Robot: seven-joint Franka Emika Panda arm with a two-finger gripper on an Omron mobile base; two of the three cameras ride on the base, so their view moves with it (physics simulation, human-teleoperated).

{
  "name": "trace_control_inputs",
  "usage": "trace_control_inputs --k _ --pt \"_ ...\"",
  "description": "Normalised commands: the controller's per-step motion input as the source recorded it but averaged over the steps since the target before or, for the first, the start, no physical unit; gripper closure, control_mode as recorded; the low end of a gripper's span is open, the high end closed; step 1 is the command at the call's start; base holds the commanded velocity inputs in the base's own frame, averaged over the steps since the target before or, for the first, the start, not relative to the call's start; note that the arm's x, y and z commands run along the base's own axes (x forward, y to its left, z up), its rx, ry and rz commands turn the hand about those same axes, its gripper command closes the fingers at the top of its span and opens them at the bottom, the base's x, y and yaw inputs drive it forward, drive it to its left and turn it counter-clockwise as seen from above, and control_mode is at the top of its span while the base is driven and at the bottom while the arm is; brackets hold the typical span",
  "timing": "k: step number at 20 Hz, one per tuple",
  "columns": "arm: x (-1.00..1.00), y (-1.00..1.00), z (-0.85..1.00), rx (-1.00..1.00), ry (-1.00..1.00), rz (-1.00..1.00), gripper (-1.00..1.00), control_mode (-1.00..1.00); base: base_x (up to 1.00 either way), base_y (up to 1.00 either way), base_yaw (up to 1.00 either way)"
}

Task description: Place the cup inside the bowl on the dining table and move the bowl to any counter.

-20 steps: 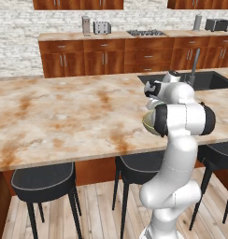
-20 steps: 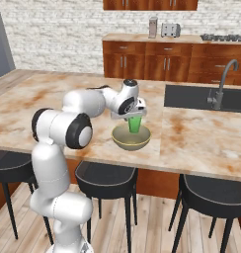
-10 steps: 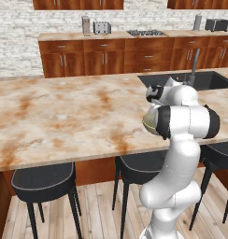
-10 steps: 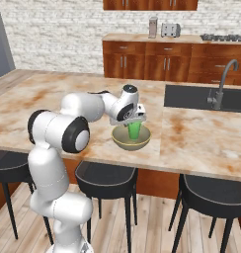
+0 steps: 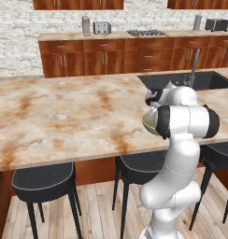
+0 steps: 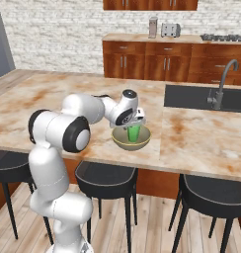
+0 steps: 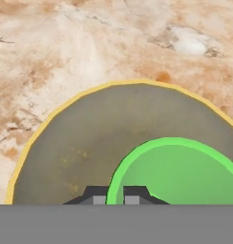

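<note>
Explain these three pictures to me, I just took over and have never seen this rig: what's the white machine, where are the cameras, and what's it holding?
The white machine is a robot arm on a base that drives. Two cameras ride behind it, left and right, looking over a marbled dining table. The third sits on the hand, looking down along the fingers. On the table stands a bowl near the front edge. The gripper is shut on the rim of a green cup, which is inside the bowl. The hand view shows the cup over the bowl's floor.
</note>
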Motion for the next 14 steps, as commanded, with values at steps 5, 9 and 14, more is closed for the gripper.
trace_control_inputs --k 5,9,14 --pt "0.03 0.0 -0.08 0.05 -0.04 0.0 1.0 -1.0 0.0 0.0 0.0" --pt "0.02 0.0 -0.14 0.02 -0.06 0.0 1.0 -1.0 0.0 0.0 0.0" --pt "0.0 0.0 -0.23 0.0 -0.06 0.0 1.0 -1.0 0.0 0.0 0.0"
